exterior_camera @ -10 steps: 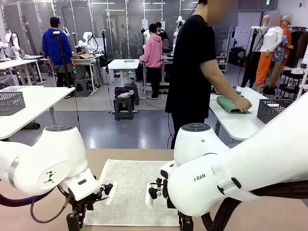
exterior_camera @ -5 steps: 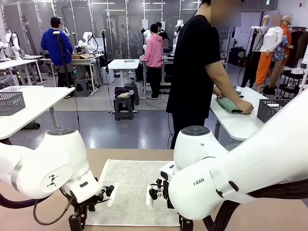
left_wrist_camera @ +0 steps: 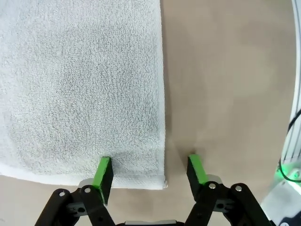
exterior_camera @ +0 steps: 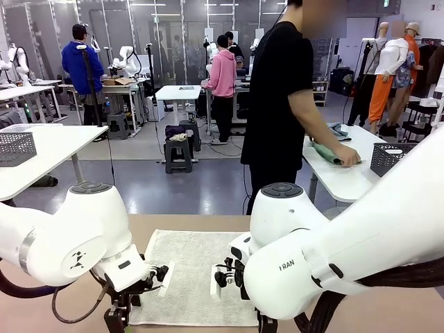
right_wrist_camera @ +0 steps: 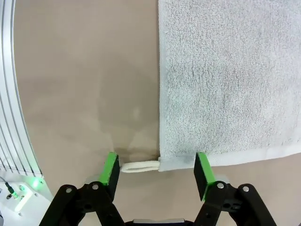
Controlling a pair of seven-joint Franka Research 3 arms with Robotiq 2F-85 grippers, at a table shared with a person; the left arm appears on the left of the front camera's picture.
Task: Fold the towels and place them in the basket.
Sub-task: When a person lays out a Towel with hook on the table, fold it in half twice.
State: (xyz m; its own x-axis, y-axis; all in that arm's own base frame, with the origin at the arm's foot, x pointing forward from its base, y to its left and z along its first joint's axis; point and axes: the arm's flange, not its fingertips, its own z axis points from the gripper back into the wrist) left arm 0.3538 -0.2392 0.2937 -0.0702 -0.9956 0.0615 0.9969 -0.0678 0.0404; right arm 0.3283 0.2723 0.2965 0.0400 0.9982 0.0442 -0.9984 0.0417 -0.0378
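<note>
1. Left pincer has edged lower, jaws apart astride the near corner of the off-white towel, which lies flat on the tabletop.
2. Right pincer straddles the other near corner, jaws apart; pinching for the first fold looks next.

You can read one marking: dark letters "FRAN" on the white shell of the right arm, on the fat link just up-arm from the right gripper. You cannot make out any letters after those.
</note>
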